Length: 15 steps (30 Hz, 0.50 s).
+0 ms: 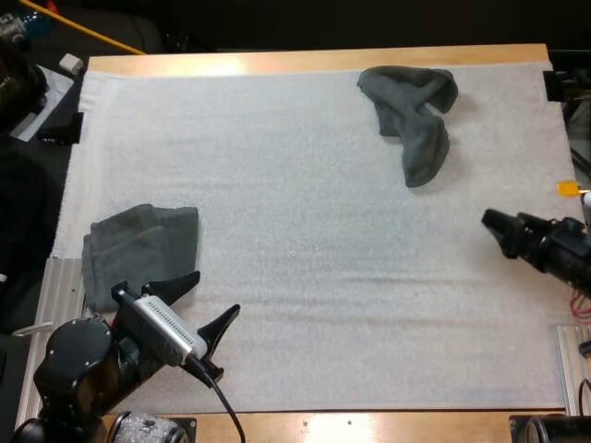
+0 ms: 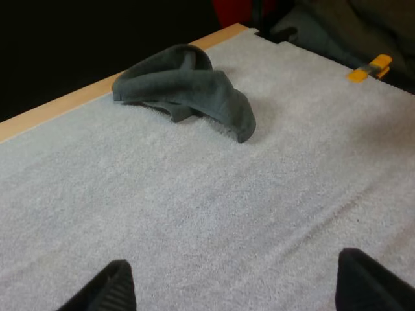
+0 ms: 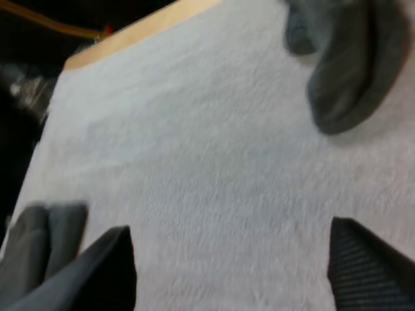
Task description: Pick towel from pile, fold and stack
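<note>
A crumpled dark grey-green towel (image 1: 412,115) lies on the mat at the far right, also seen from my left wrist (image 2: 185,87) and my right wrist (image 3: 353,61). A folded stack of towels (image 1: 138,245) rests at the mat's left edge; its end shows in the right wrist view (image 3: 42,249). My left gripper (image 1: 211,302) is open just right of the folded stack, with nothing between its fingers (image 2: 107,291). At the right edge, well below the crumpled towel, my right gripper (image 1: 497,231) is open over bare mat, its fingers (image 3: 369,265) wide apart.
The white mat (image 1: 305,240) covers most of the wooden table (image 1: 314,60). Grey metal plates sit at the front left (image 1: 65,277) and front right (image 1: 572,351) corners. Clutter lies off the table at the far left (image 1: 46,83).
</note>
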### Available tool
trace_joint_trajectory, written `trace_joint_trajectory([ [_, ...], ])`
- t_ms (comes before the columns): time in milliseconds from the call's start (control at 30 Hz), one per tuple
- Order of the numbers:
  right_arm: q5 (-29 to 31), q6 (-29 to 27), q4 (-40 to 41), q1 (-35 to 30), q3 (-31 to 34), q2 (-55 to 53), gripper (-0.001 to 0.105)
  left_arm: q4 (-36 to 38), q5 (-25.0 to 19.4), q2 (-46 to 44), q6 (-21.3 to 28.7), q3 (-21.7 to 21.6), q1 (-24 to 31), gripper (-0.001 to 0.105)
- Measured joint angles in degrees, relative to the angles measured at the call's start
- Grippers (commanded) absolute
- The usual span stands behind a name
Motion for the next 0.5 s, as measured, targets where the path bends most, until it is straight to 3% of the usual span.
trace_joint_trajectory([
  [500,15.61,11.07,-19.13,12.35,-0.64,22.3,0.061,-0.16,0.0,0.08,0.0,0.0,0.0,0.061],
])
